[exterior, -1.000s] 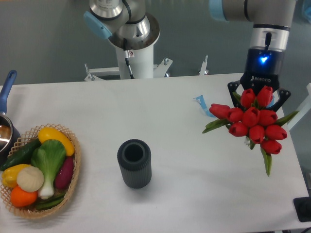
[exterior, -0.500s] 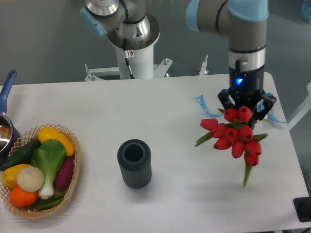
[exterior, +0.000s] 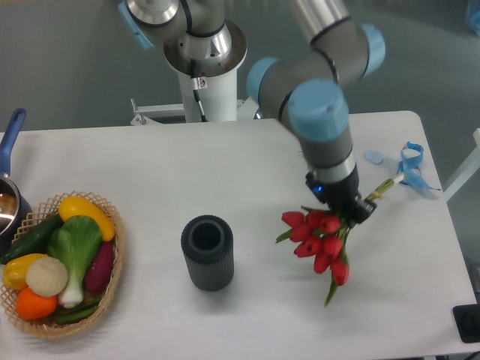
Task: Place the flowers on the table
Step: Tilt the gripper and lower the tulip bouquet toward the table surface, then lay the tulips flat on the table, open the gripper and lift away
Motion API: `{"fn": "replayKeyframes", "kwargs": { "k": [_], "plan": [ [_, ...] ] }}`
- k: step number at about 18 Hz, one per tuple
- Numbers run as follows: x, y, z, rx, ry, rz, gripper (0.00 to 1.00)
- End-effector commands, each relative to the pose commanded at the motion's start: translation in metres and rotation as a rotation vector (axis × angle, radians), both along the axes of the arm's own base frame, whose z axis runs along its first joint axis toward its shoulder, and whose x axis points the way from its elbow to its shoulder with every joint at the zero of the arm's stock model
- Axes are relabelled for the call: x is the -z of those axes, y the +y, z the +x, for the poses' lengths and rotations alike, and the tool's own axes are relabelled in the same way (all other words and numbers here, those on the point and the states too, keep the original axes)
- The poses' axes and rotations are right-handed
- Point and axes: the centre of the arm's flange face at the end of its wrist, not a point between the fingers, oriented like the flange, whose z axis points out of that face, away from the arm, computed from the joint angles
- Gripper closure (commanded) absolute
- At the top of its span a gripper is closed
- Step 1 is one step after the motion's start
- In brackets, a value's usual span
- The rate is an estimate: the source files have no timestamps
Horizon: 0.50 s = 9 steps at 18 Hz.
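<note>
One bunch only: holding the flowers (exterior: 319, 238) by the stems, gripper (exterior: 348, 205) clenched around them, blooms hanging tilted toward the front edge of the table (exterior: 247, 165), right half, seemingly not lying down yet. Risking a drop if opening now, heads bouncing or rolling. Staying well apart from the vase (exterior: 207, 252), so hardly threatening it.

No readable text (or labels) anywhere visible.

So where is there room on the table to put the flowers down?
Bare table lies between the vase and the flowers held by the tool, and along the front right edge. The left, by the basket, is crowded.
</note>
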Motion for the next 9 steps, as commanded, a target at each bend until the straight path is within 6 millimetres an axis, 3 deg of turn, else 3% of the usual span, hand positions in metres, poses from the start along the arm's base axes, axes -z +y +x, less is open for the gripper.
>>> {"fn": "replayKeyframes", "kwargs": {
  "k": [2,5,9],
  "plan": [
    [0.027,0.005,-0.007,-0.002,-0.029,-0.022,0.62],
    [0.051,0.012,-0.017,0.003,-0.050,-0.037,0.62],
    [0.063,0.017,-0.024,0.001,-0.058,-0.044,0.62]
  ]
}}
